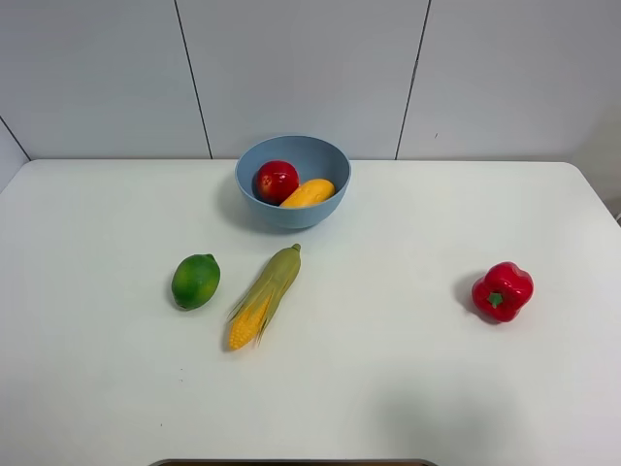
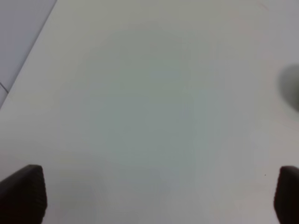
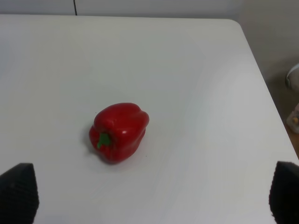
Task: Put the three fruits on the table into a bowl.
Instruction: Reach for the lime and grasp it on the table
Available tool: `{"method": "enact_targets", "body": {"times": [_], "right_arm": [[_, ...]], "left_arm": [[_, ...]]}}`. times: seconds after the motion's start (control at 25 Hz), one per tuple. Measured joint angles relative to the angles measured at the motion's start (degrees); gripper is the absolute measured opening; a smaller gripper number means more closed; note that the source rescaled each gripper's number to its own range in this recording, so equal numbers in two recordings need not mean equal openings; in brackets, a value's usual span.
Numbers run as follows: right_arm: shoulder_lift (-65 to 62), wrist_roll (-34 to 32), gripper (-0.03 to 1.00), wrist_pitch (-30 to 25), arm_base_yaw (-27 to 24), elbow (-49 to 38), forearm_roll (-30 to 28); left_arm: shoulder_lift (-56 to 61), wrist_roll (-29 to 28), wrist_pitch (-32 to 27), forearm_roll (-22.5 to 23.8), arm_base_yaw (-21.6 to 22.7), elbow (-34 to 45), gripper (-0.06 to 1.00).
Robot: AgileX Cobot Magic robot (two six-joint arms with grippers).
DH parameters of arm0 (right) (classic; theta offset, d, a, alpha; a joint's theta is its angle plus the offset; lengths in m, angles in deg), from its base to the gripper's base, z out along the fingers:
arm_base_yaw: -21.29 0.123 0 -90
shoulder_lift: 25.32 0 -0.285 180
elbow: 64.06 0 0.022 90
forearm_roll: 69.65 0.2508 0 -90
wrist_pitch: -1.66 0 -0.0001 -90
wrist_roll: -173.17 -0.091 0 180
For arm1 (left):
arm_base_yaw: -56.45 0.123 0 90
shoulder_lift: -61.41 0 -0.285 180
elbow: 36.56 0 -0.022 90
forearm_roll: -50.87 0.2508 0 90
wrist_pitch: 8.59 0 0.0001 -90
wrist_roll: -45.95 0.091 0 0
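Mango (image 1: 308, 192) and apple (image 1: 277, 181) lie touching inside the bowl (image 1: 320, 148), which stands near the middle of the white table's (image 1: 408, 388) far edge. The lime (image 1: 196, 281) sits on the table toward the left edge, just beside a corn cob (image 1: 265, 296). A bell pepper (image 1: 503, 290) rests toward the right edge. A pale panelled wall (image 1: 301, 68) backs the far edge. The left claw (image 2: 154, 196) hangs wide over bare table, empty. The right claw (image 3: 152, 193), equally wide and empty, faces the pepper. Only dark fingertips (image 3: 18, 191) show, and the high view shows neither arm.
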Motion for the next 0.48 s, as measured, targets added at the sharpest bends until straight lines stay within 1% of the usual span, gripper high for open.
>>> {"method": "enact_targets", "body": {"times": [0.4, 0.48], "right_arm": [[0.0, 0.0, 1.00, 0.0, 0.0, 0.0, 0.0], [0.0, 0.0, 1.00, 0.0, 0.0, 0.0, 0.0]], "left_arm": [[0.0, -0.6, 0.0, 0.0, 0.0, 0.0, 1.00], [-0.7, -1.1, -0.1, 0.0, 0.0, -1.2, 1.00]]}}
